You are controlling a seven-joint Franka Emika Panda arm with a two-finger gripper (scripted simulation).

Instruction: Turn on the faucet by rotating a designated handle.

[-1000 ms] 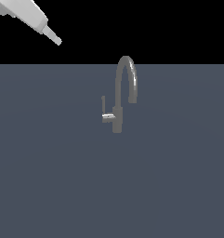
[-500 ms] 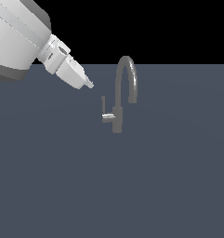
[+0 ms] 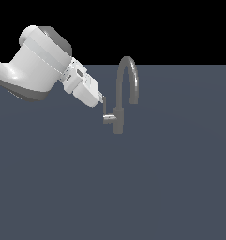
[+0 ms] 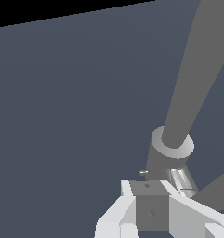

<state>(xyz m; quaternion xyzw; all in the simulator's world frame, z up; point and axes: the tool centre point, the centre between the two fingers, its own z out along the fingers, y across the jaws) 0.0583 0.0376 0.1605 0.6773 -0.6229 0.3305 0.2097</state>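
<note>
My white fingers [image 4: 118,218] sit on either side of the grey handle [image 4: 151,209]. Just past it rises the faucet [image 4: 171,148], its column running up over the dark tabletop [image 4: 62,116].

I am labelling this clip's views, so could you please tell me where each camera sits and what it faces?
Exterior view: off the arm, looking slightly down at the faucet on the grey surface; the white arm enters from the exterior view's left, its claw at the handle.
Wrist view: on the wrist, looking past the claw at the faucet up close.
Shared: faucet, claw, grey surface.
</note>
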